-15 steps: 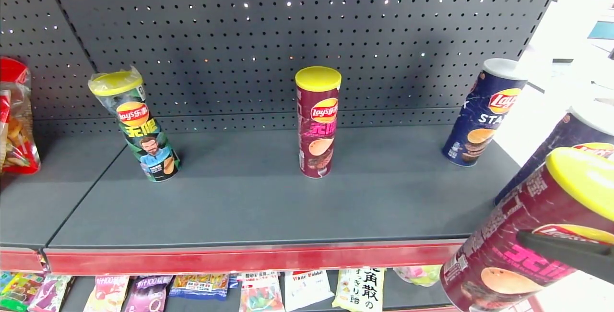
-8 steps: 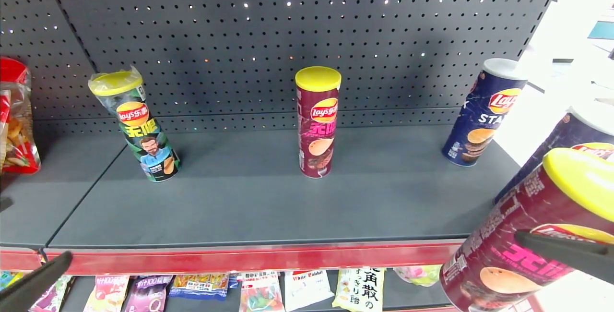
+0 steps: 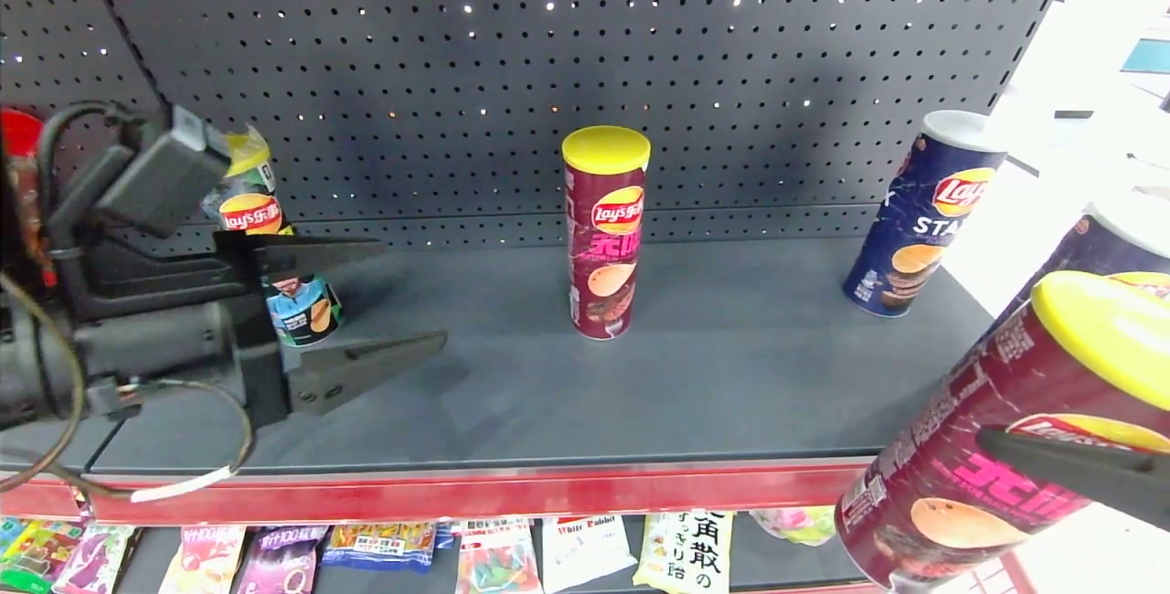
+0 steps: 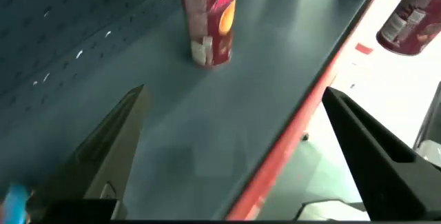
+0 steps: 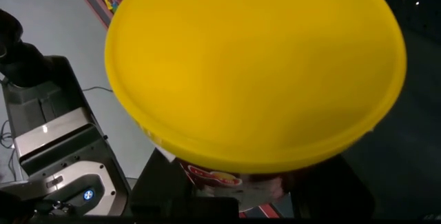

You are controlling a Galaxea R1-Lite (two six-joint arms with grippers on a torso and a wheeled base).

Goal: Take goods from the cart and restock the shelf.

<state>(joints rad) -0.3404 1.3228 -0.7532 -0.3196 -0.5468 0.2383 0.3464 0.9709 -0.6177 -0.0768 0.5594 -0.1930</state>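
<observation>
A maroon chip can with a yellow lid (image 3: 996,434) hangs tilted off the shelf's front right corner, and my right gripper (image 3: 1074,461) is shut on it. The right wrist view looks down on that lid (image 5: 255,65). My left gripper (image 3: 414,293) is open over the left part of the grey shelf (image 3: 731,393), holding nothing. It stands in front of a green chip can (image 3: 256,210) and partly hides it. A second maroon can (image 3: 605,233) stands upright mid-shelf, also seen past the open left fingers (image 4: 103,155) as the maroon can (image 4: 210,17).
A blue chip can (image 3: 923,215) stands at the shelf's right end, with another dark can (image 3: 1097,251) behind the held one. A red snack bag (image 3: 18,132) sits far left. A pegboard wall (image 3: 548,55) backs the shelf. Snack packets (image 3: 576,548) hang below the red front lip (image 3: 475,489).
My left arm has risen from the lower left and now reaches over the shelf in front of the green can. The right gripper's can has shifted only slightly.
</observation>
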